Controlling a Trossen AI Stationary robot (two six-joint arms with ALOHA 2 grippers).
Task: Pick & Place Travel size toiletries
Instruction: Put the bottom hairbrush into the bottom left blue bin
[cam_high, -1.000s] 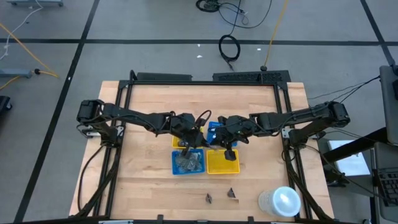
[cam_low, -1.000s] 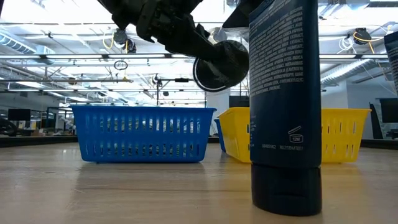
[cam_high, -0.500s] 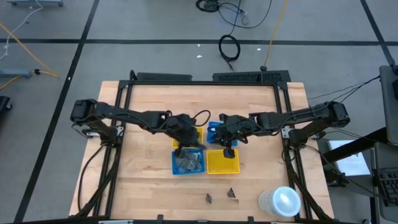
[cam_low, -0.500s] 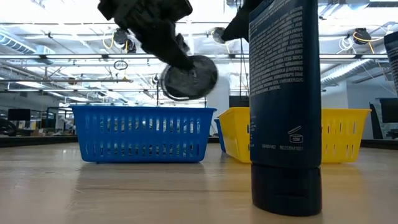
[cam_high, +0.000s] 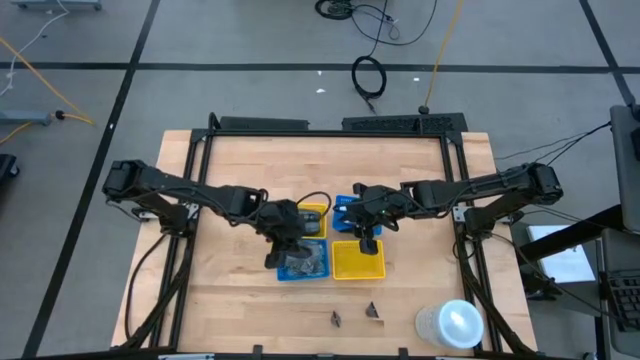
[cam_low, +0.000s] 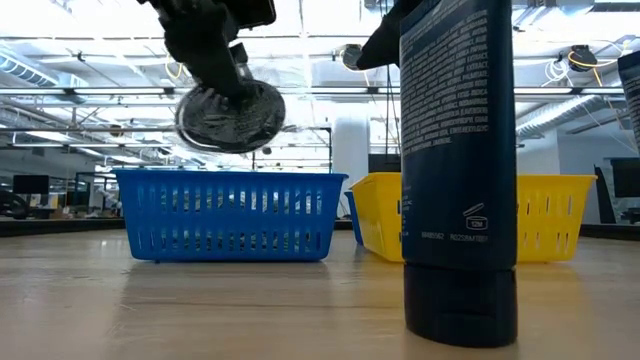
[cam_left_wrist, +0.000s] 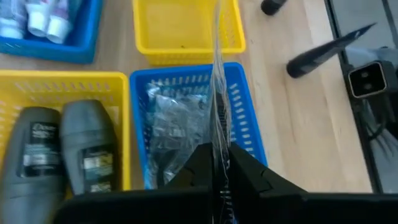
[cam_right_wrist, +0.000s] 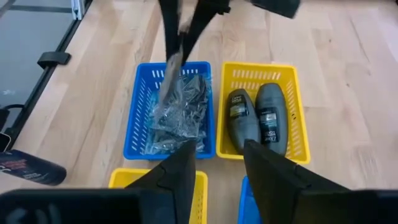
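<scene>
We see a pale wood-grain worktop (cam_high: 240, 300), slatted blue baskets (cam_left_wrist: 249, 124) and yellow baskets (cam_left_wrist: 186, 37), grey bottles (cam_right_wrist: 258, 118), white tubes (cam_left_wrist: 37, 18) with blue marks, and a clear crinkled packet (cam_low: 230, 115).

The left gripper (cam_high: 277, 247) has swung away from the worktop's middle toward the front, and now hangs over the near-left blue basket (cam_high: 318, 268), jaws pinched on a clear plastic packet (cam_low: 229, 116). Seen from the low camera, that packet has travelled leftward across the picture and dipped lower, now just above the basket's rim.
</scene>
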